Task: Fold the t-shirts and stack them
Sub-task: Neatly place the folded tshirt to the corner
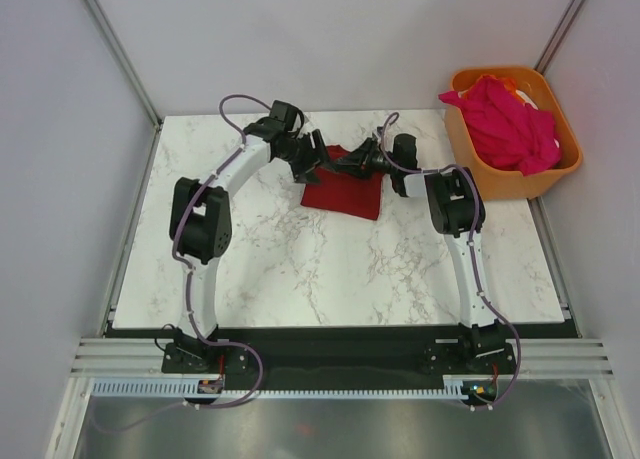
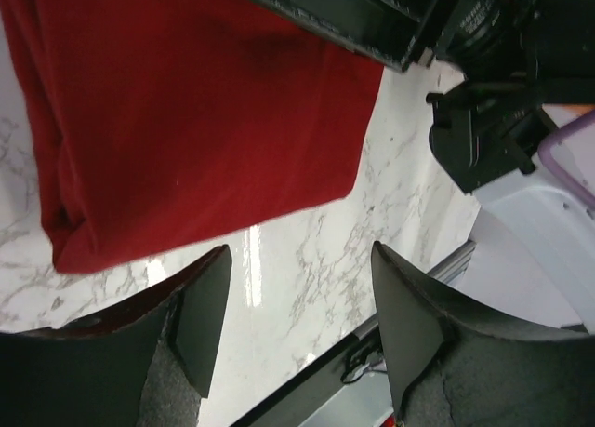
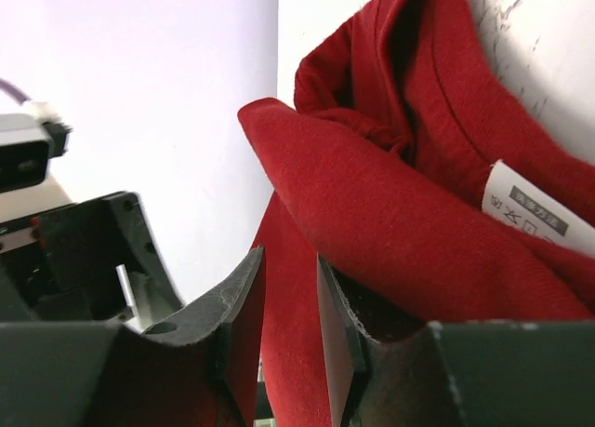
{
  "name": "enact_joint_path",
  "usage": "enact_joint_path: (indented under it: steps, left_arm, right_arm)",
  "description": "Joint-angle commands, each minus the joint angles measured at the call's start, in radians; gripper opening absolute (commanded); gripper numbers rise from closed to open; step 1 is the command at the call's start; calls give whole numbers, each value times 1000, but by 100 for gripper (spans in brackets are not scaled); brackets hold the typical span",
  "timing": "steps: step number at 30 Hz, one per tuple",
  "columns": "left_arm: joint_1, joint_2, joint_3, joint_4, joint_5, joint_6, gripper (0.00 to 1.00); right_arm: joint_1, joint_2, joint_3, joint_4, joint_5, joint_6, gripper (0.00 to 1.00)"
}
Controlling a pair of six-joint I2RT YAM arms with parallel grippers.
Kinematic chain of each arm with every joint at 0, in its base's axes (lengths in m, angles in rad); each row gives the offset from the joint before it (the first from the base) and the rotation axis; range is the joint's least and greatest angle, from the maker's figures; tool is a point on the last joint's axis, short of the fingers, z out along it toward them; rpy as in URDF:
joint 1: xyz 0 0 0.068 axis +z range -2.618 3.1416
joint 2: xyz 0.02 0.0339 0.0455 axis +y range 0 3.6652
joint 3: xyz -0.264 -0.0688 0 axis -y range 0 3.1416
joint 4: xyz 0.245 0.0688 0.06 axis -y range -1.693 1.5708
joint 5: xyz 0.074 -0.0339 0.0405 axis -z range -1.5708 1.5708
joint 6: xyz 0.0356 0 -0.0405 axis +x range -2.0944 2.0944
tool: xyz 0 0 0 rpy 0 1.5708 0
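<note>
Where pale grey walls enclose it, one white marble table (image 1: 300,269) carries two arms, some shirts and one orange tub (image 1: 560,174). Left claw (image 2: 297,306) hangs apart over marble beside the folded red shirt (image 1: 345,191) at centre back. Right claw (image 3: 290,325) pinches that shirt's edge; the pink shirt (image 1: 505,124) fills the tub.

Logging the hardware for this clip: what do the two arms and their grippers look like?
Both arms, left arm and right arm, have white links, bulky black joint housings and a thin purple cable looping along each. The left gripper and right gripper have dark, matte, wedge-shaped fingers. No markings are legible.
</note>
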Motion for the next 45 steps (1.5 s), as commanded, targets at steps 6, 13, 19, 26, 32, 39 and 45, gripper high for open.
enact_joint_path:
  steps: [6,13,19,26,32,39,45]
  left_arm:
    - [-45,173,49,143,-86,-132,66]
    - [-5,176,-109,150,-136,-120,64]
    - [-1,28,-91,132,-165,-60,71]
    - [2,-175,-172,-5,-369,19,83]
    - [2,-188,-319,34,-435,-29,81]
    - [4,-82,-316,136,-354,-46,77]
    - [6,-25,-309,195,-314,-70,75]
  right_arm:
    - [5,15,-33,59,-13,21,39]
    - [-4,9,-25,26,-7,6,40]
    - [-4,12,16,3,-6,6,44]
    - [-1,-94,9,-27,-15,-13,83]
    - [19,-296,-143,-5,-7,-31,89]
    - [19,-670,-447,-159,39,-228,90]
    - [17,-870,-507,-556,105,-508,90]
